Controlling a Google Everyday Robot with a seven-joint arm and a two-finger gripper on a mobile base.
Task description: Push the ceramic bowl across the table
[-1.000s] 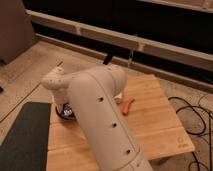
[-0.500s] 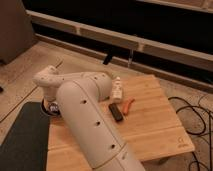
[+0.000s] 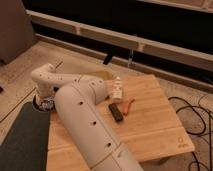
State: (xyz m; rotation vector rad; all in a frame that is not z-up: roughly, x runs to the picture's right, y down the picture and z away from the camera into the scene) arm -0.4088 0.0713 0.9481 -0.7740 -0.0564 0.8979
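Wooden table [image 3: 150, 125], my arm reaching toward 9 o'clock.
I am holding my gripper [image 3: 44, 102] over the ceramic bowl [image 3: 36, 105], which is sitting at the table's 9 o'clock edge beside the grey mat [image 3: 22, 142]; a black bar [image 3: 116, 112] is lying mid-table.

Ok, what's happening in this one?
A white robot arm reaches across a wooden table to its left edge, where its tool sits low over a dark bowl, mostly hidden beneath it. A black bar, an orange item and a small white bottle lie untouched mid-table.
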